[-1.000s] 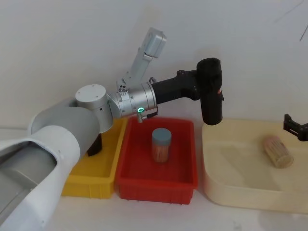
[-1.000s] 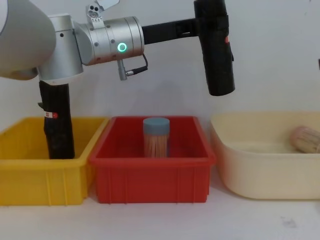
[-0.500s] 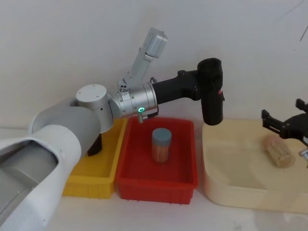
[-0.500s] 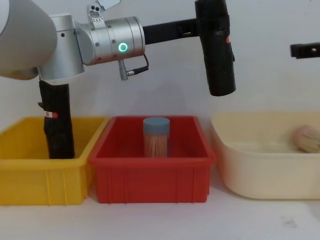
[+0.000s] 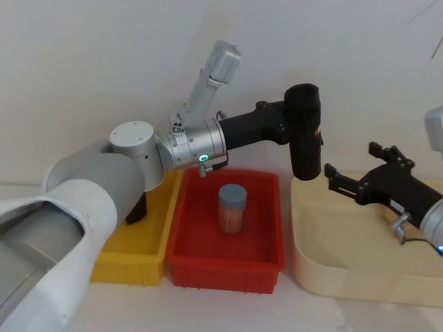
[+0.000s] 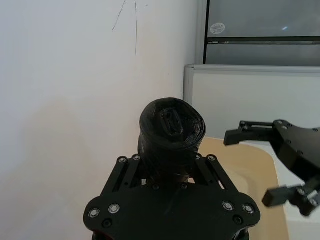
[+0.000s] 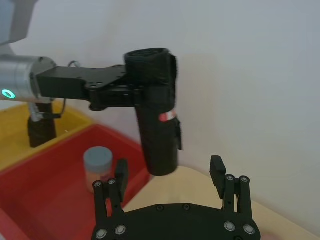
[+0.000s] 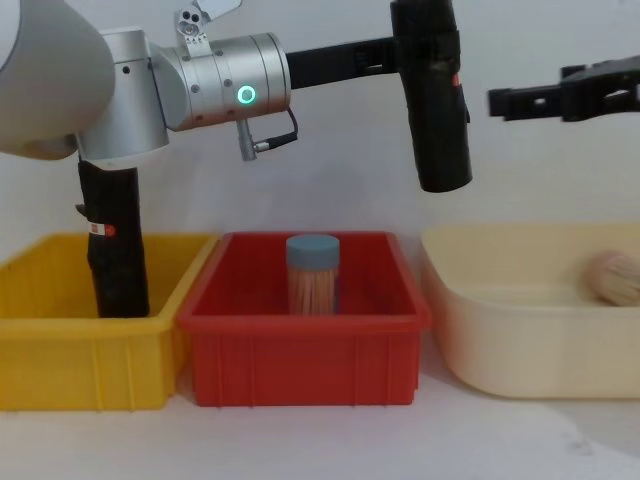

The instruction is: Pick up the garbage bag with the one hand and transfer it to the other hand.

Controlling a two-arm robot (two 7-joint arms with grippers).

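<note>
As the long thin black fingers (image 7: 120, 176) of the blue-lit right gripper (image 5: 349, 160) are coming in spread, having been at the far right edge a second ago, they are drawing near the tall matte black cylindrical garbage bag roll (image 5: 305, 138) without touching it. The green-lit left gripper (image 8: 392, 52) is keeping its fingers pinching the roll's upper part. It is holding the roll upright and unmoved in the air, roughly over where the red plastic tray (image 8: 300, 350) and cream tub (image 8: 520, 350) are standing side by side. The pick-up is seemingly done and the handover is starting, though the right fingers are not yet straddling the roll.
</note>
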